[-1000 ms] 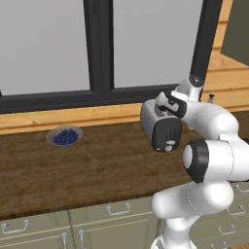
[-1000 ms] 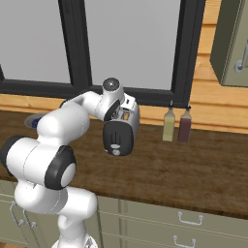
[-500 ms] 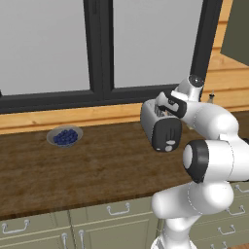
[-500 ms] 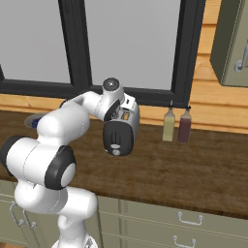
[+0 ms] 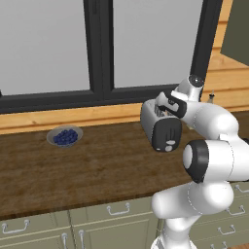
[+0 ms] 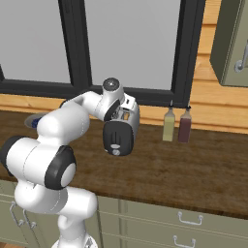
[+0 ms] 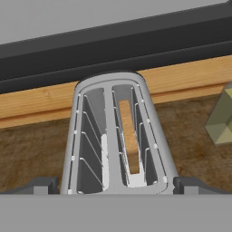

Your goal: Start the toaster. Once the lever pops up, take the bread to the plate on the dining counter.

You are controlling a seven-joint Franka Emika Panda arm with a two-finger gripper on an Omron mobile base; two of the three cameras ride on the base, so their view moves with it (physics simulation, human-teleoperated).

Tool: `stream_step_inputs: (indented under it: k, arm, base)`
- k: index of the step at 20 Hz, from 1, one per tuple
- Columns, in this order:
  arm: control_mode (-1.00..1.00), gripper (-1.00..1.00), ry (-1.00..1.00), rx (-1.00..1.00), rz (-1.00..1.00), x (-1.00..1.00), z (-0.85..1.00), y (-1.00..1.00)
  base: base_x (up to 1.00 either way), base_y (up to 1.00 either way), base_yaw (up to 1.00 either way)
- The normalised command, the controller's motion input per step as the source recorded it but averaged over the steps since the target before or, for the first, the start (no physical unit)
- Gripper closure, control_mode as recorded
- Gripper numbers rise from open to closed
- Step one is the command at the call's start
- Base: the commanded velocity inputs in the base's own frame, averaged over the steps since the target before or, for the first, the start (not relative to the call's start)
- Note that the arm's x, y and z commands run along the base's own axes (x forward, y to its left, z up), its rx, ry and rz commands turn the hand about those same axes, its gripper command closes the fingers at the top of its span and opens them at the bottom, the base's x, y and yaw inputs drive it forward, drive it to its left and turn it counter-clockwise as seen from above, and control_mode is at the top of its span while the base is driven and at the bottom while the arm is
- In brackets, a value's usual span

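The toaster (image 5: 160, 127) stands on the dark wood tabletop (image 5: 97, 165) near the window, its dark front panel with a round knob turned toward the robot. In the left base view the arm bends over it from the right, and the hand sits at the toaster's top, where the claw (image 5: 163, 108) is mostly hidden against the arm's own body; that view also takes in a grey bowl of blueberries (image 5: 64, 136) well to the toaster's left, close to the wooden sill. The right base view puts the arm in front of the toaster's left side, leaving the toaster (image 6: 121, 133) with its panel visible, and it adds two bottles (image 6: 176, 125), one pale and one dark red, standing side by side against the back wall to the toaster's right, plus a cabinet door (image 6: 231, 41) at upper right; a sliver of the bowl (image 6: 34, 120) peeks out behind the arm. The hand view looks straight down into the toaster (image 7: 115, 136): two slots with wire guides, the left one bare and the right one holding the bread (image 7: 128, 136), a tan slice sunk low between the wires. The claw's two dark tips rise at the bottom corners, set wide apart on either side of the toaster and gripping nothing.
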Motion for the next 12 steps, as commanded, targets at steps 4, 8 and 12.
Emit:
stream_step_inputs:
  k: [4, 8, 12]
  arm:
    - [-1.0, -1.0, 0.0, 0.0, 0.0, 0.0, 0.0, 0.0]
    - [-1.0, -1.0, 0.0, 0.0, 0.0, 0.0, 0.0, 0.0]
    - [-1.0, -1.0, 0.0, 0.0, 0.0, 0.0, 0.0, 0.0]
  base:
    - [0.0, 0.0, 0.0]
    - [0.0, 0.0, 0.0]
    - [0.0, 0.0, 0.0]
